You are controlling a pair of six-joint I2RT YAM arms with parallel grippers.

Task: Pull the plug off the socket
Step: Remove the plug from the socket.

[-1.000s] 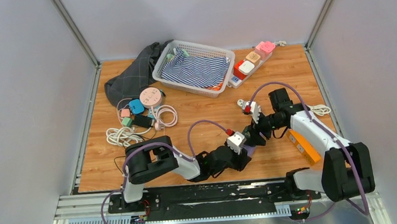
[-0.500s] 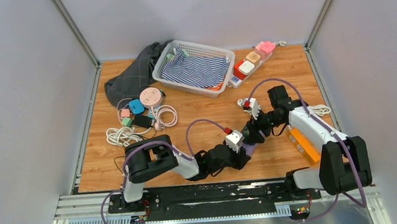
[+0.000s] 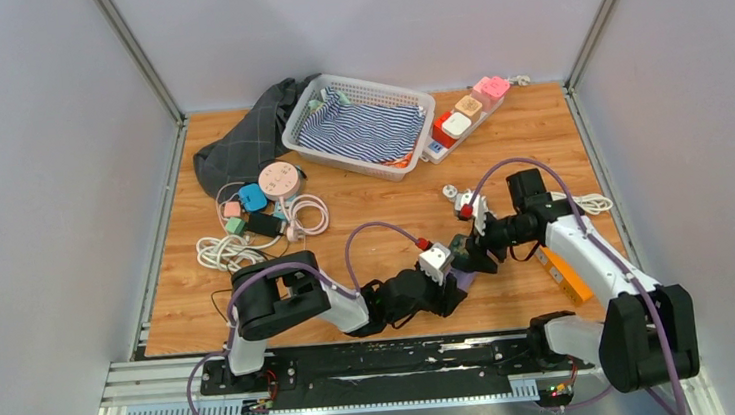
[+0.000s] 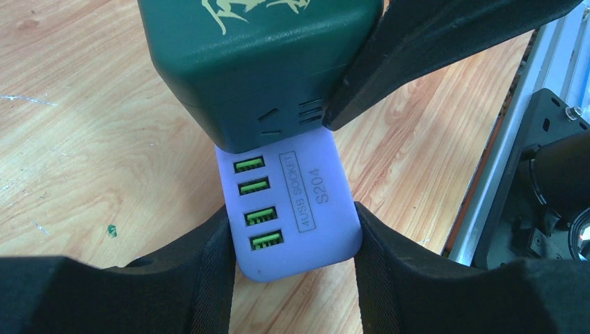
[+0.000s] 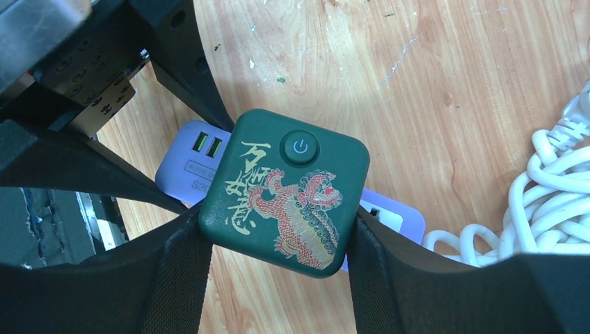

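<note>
Both grippers were clenched. The left gripper (image 4: 292,240) clamped the lilac socket (image 4: 299,209) between its fingers; just beyond them, the right gripper (image 5: 275,236) squeezed the green plug (image 5: 285,191), seated on that socket. Both likely rigid, light and smooth, so opposite flat sides suited gripping.

I see a basket (image 3: 383,87) with a striped cloth (image 3: 357,133) inside; a dark cloth (image 3: 242,143) lies beside its left end; nearer me, a pink hub (image 3: 279,179) among white cords (image 3: 222,250); an orange block (image 3: 561,274) lies far right.
</note>
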